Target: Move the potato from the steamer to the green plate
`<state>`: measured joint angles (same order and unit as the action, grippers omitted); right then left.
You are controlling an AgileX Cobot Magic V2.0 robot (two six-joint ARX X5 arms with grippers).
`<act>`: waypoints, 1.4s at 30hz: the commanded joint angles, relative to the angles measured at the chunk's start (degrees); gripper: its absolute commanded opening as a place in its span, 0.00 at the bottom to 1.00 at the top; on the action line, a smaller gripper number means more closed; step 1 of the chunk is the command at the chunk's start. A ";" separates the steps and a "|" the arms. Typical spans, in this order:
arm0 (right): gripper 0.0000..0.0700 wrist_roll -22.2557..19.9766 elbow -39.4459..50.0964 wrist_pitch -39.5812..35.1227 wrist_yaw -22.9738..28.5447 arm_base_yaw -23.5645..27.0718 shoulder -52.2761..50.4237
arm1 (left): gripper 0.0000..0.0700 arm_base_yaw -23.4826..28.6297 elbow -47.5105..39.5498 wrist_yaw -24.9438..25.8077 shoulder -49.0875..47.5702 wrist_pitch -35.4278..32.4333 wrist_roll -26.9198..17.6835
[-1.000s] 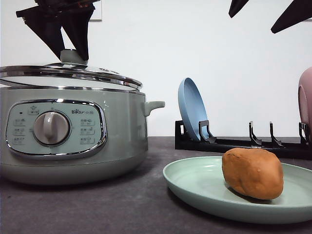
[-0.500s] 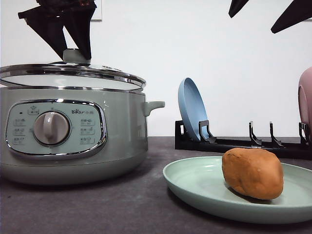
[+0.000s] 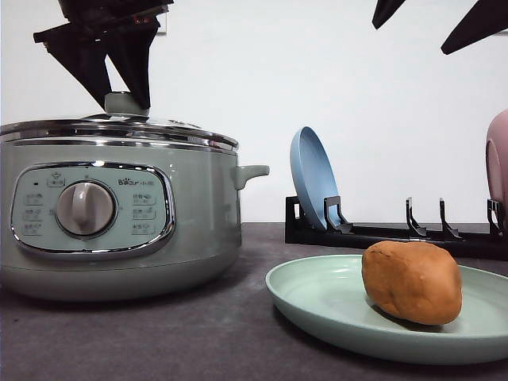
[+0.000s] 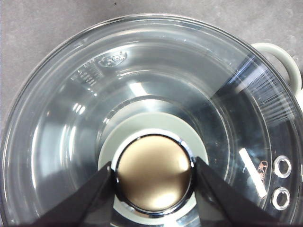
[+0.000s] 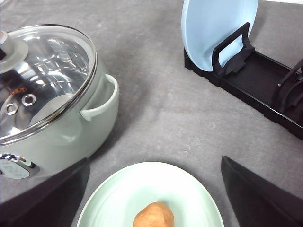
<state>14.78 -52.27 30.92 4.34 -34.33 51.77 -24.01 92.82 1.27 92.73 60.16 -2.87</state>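
The orange-brown potato (image 3: 411,282) (image 5: 154,215) lies on the pale green plate (image 3: 317,298) (image 5: 118,198) at the front right. At the left stands the sage-green steamer (image 3: 119,230) (image 5: 75,123), its glass lid (image 3: 119,131) (image 4: 66,118) resting level on the rim. My left gripper (image 3: 121,103) (image 4: 152,170) is above the pot, shut on the lid's knob (image 4: 154,175), with a finger pressed against each side. High above the plate, my right gripper (image 3: 410,38) (image 5: 154,161) hangs open and holds nothing.
Behind the green plate runs a black dish rack (image 3: 381,234) (image 5: 255,85). A blue plate (image 3: 311,176) (image 5: 213,28) stands upright in it at its left end. A pink plate (image 3: 498,167) stands at its right end. Grey tabletop lies between pot and plate.
The lid, held tilted above the steamer before, has come down and now sits flat on the rim. My left gripper came down with it. Potato and right gripper have not moved.
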 commanded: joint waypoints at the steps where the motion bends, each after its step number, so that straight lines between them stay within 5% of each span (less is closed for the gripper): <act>1: 0.80 -0.67 -0.76 -0.39 0.17 -0.31 0.17 | 0.00 -0.44 1.25 -0.23 1.42 -1.56 -0.63; 28: 0.80 -0.69 -0.76 -0.39 0.18 -0.31 0.17 | 0.02 -0.44 1.25 -1.70 1.42 -1.02 -0.57; 30: 0.80 -0.69 -0.76 -0.40 0.17 -0.31 0.17 | 0.13 -0.44 1.25 -1.70 1.42 -0.21 -0.53; 36: 0.80 -0.69 -0.76 -0.37 0.04 -0.31 0.17 | 0.69 -0.44 1.29 -1.70 1.35 0.26 -0.51; 42: 0.80 -0.70 -0.76 0.29 -0.04 -0.31 0.17 | 0.74 -0.44 1.33 -1.70 0.48 0.19 -0.51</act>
<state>14.78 -52.27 31.29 4.29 -34.33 51.77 -24.16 92.82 -0.25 93.17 60.64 -3.31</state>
